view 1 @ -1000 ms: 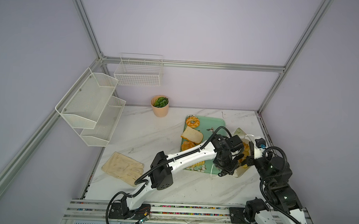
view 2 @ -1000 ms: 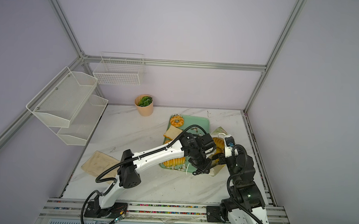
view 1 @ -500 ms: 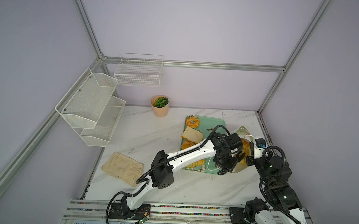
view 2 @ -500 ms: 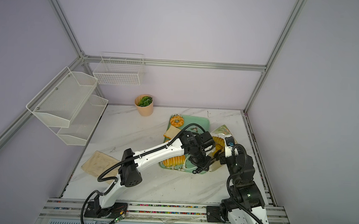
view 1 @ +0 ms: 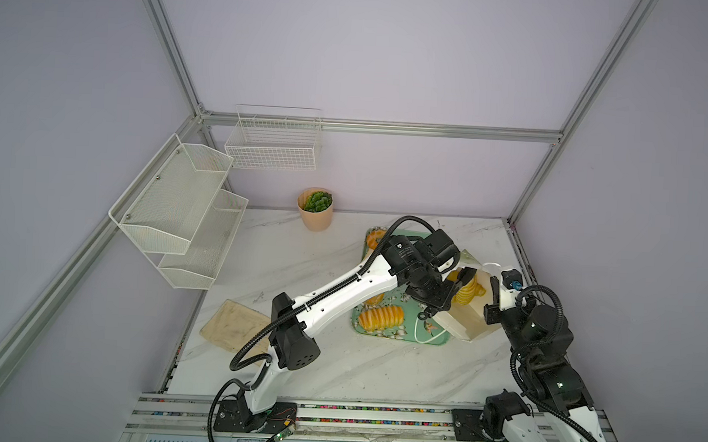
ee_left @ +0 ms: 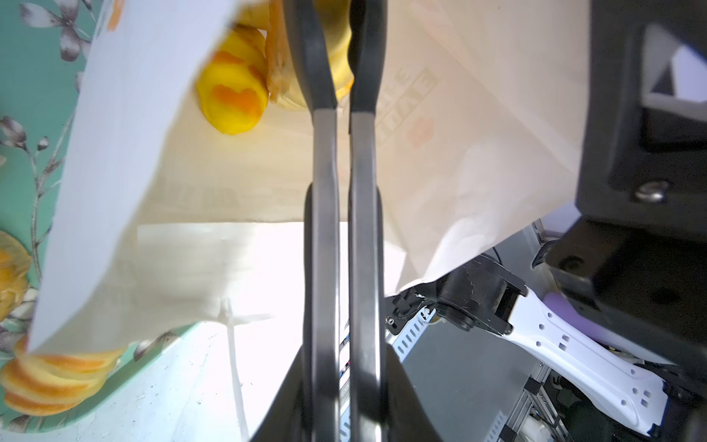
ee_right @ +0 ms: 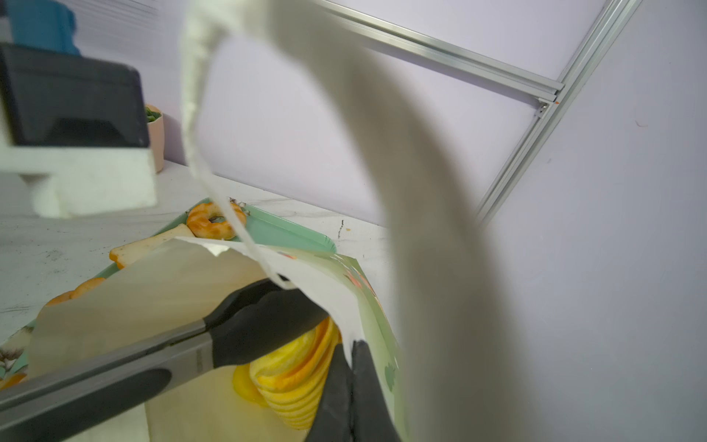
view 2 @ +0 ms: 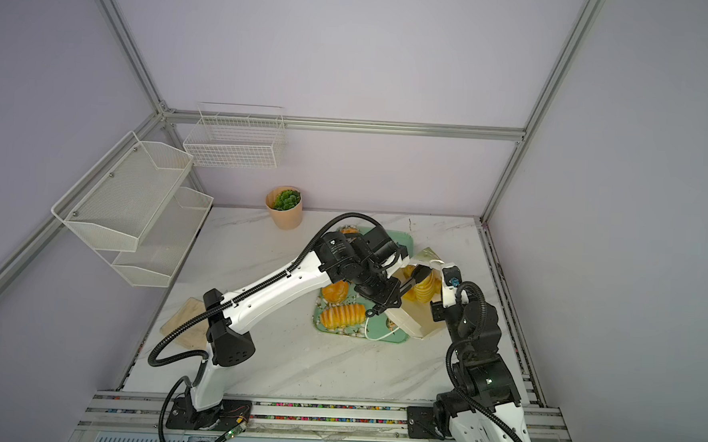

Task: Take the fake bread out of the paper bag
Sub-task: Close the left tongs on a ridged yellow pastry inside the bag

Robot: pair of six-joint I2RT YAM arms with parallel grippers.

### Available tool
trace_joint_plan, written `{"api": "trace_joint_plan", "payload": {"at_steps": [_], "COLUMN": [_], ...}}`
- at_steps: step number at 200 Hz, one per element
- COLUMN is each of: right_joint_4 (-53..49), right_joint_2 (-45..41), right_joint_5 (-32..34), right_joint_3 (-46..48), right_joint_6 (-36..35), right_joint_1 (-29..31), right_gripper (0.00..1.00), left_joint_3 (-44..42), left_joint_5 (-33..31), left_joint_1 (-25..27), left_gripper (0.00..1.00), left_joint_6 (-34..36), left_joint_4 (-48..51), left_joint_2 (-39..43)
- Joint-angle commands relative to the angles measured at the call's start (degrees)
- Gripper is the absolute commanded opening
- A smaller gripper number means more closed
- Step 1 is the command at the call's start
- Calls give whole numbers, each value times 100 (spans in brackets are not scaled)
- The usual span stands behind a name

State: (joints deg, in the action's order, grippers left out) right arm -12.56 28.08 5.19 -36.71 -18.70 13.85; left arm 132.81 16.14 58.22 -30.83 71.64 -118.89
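Lying inside the mouth of the paper bag [view 1: 459,325], a ridged loaf [view 1: 468,292] is clenched between the nearly closed jaws of the left gripper [view 1: 461,281]; the bag's rim is pinched by the right gripper [ee_right: 352,363]. Other breads [view 1: 380,318] are set on the green tray [view 1: 392,337]. The glossy loaf could be squeezed out of the narrow grip, or the bag dragged along. Against one second earlier, the left jaws are drawn closer together.

Robot test cell, lab-type. Enclosure of silver aluminium-profile framing [view 1: 382,127] and plain lilac wall panels [view 1: 373,56]; white marble-patterned desk [view 1: 336,366]; two white-and-black robot arms [view 1: 340,288] bolted to slotted metal rail [view 1: 375,418] at front edge.
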Motion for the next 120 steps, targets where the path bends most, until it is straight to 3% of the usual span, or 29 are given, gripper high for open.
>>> {"api": "trace_joint_plan", "payload": {"at_steps": [1, 21, 71, 120], "right_joint_4": [173, 150, 130, 157], "right_joint_2": [53, 89, 49, 59], "right_joint_5": [96, 88, 35, -12], "right_joint_3": [-47, -65, -84, -91], "right_joint_6": [7, 16, 2, 7], "right_joint_1": [-2, 0, 2, -2], "right_gripper": [0, 0, 0, 0], "left_joint_3": [-355, -570, -814, -754], "left_joint_5": [51, -96, -450, -333], "left_joint_1": [10, 10, 6, -3], "left_gripper": [0, 0, 30, 41], "left_joint_6": [165, 223, 524, 643], "left_joint_4": [-148, -113, -86, -71], "left_joint_2": [208, 196, 164, 119]}}
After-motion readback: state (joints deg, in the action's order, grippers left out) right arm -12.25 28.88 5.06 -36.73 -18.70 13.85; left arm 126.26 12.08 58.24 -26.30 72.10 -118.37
